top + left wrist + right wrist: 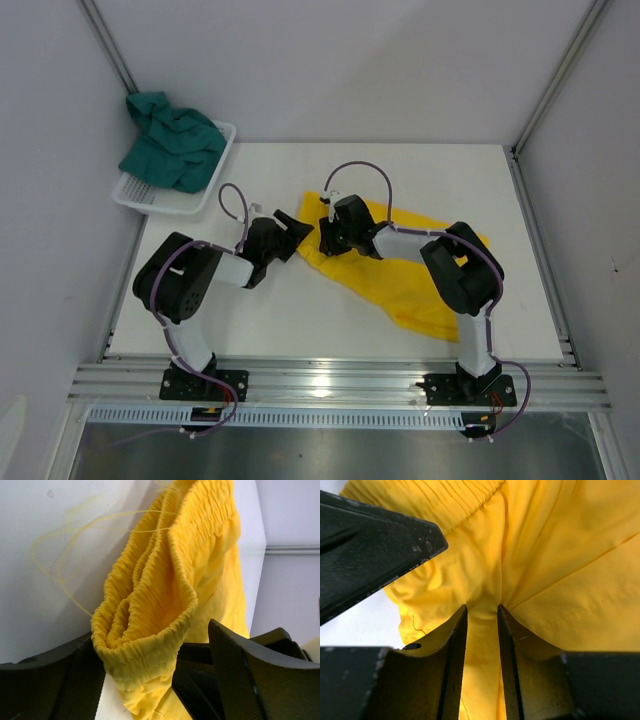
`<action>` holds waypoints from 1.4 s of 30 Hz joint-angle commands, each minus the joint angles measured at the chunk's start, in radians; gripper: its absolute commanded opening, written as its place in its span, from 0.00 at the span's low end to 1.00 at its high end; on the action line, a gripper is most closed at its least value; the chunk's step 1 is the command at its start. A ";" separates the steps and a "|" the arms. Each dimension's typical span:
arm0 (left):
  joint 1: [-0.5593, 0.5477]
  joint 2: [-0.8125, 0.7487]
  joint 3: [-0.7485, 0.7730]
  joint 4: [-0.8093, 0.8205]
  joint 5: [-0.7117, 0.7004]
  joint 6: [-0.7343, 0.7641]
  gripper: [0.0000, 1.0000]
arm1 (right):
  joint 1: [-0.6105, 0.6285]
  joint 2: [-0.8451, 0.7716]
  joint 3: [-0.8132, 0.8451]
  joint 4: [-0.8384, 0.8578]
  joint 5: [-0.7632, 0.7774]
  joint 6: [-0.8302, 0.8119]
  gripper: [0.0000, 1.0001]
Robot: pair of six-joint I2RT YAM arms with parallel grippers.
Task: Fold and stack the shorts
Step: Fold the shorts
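The right pincer [482,608] is nearly pressed together, pinching a fold of the yellow shorts [430,280]. Just left of it, the left pincer [292,228] stands spread, with the bunched elastic waistband [150,590] sitting between its fingers [250,670]. A thin yellow drawstring [65,555] loops over the white surface [400,170] beside it. The yellow shorts lie crumpled right of centre. The teal shorts [172,150] are heaped in the white basket [150,203] at the far left corner.

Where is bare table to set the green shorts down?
Bare table: the far strip from basket to right edge, behind the yellow shorts; the near strip between left arm and those shorts. Crowded: the middle, around left gripper and right gripper.
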 commanded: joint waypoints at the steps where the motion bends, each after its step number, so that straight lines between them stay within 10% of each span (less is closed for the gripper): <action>1: 0.014 0.030 0.000 -0.168 -0.039 0.106 0.75 | 0.023 0.033 -0.054 -0.160 0.006 -0.020 0.33; 9: 0.027 -0.002 0.018 -0.188 -0.063 0.172 0.45 | 0.019 0.016 -0.063 -0.151 0.009 -0.023 0.31; 14: 0.012 -0.050 -0.005 -0.182 -0.097 0.233 0.00 | 0.005 0.022 -0.052 -0.157 0.011 -0.011 0.30; 28: -0.366 -0.205 -0.132 -0.310 -0.560 0.178 0.00 | -0.073 0.045 -0.017 -0.107 -0.142 0.061 0.33; 42: -0.473 -0.160 -0.028 -0.484 -0.701 0.143 0.00 | -0.090 -0.101 -0.002 -0.143 -0.242 0.124 0.71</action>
